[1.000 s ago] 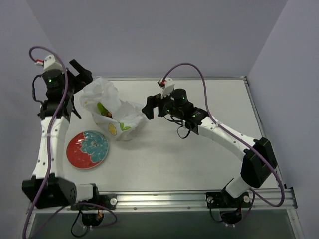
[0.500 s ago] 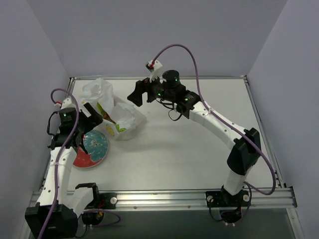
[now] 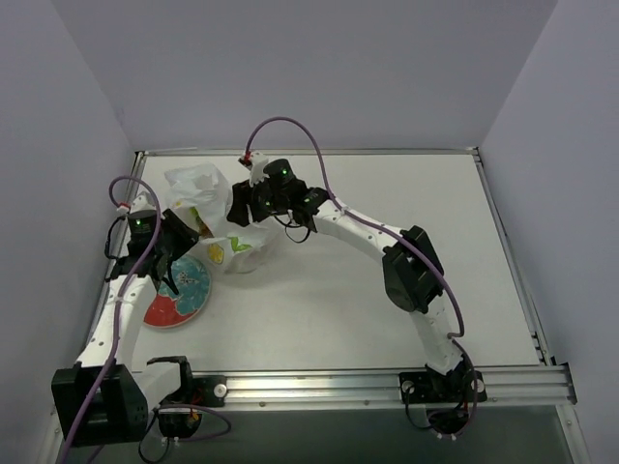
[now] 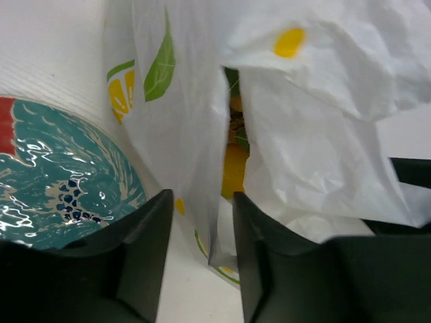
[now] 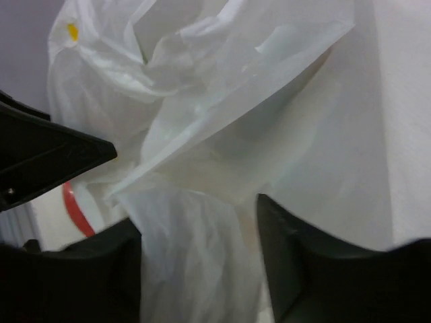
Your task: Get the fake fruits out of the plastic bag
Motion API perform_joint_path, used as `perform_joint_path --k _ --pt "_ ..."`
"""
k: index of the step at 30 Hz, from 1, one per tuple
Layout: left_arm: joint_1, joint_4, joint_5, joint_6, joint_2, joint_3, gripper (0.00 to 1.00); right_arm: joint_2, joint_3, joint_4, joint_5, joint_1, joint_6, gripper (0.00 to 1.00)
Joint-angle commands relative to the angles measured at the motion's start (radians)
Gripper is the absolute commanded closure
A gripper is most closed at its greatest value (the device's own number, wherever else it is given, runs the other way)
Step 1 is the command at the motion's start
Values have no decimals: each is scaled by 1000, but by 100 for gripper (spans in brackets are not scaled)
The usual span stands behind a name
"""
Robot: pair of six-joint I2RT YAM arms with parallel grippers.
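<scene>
The white plastic bag [image 3: 198, 193] lies crumpled at the table's back left. My left gripper [image 3: 186, 232] is at its near left side. In the left wrist view the left gripper [image 4: 202, 198] is open, its jaws a narrow gap apart with a hanging fold of the plastic bag [image 4: 195, 134] between them. Through the bag's slit shows a yellow fake fruit [image 4: 234, 168] with a bit of green above it. My right gripper [image 3: 237, 208] is at the bag's right side. In the right wrist view the right gripper [image 5: 196, 215] is open with the plastic bag [image 5: 195, 262] between its jaws.
A part red, part teal plate lies just near of the bag, right beside my left gripper, and also shows in the left wrist view as the plate [image 4: 60, 168]. The left wall is close behind the left arm.
Both arms have swung in to the bag, the left down from the back left, the right leftward. Both pairs of jaws have narrowed around bag plastic.
</scene>
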Motion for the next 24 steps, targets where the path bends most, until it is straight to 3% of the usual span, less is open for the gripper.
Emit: perform_joint_path --k 1,2,4,5,6,13,18,24 --pt "-14 75 -17 -31 36 -14 65 17 -4 73 46 -54 38 52" --pt "-16 86 -17 -36 39 -18 69 29 -2 74 30 -64 46 69" --pt "-20 98 -21 -42 50 -34 84 49 -8 91 25 -82 61 86" --pt "-22 107 -23 -50 53 -37 91 51 -19 102 29 -100 65 100" --pt "-28 112 -34 -53 55 -41 97 50 -33 114 66 -110 71 100" --pt "-68 130 -81 -74 41 -104 98 54 -119 154 339 -176 -4 100" --pt "-125 123 -114 -84 24 -145 98 213 11 93 362 -202 -26 100" --pt "-132 112 -114 -88 43 -156 97 287 58 87 333 -193 -11 100"
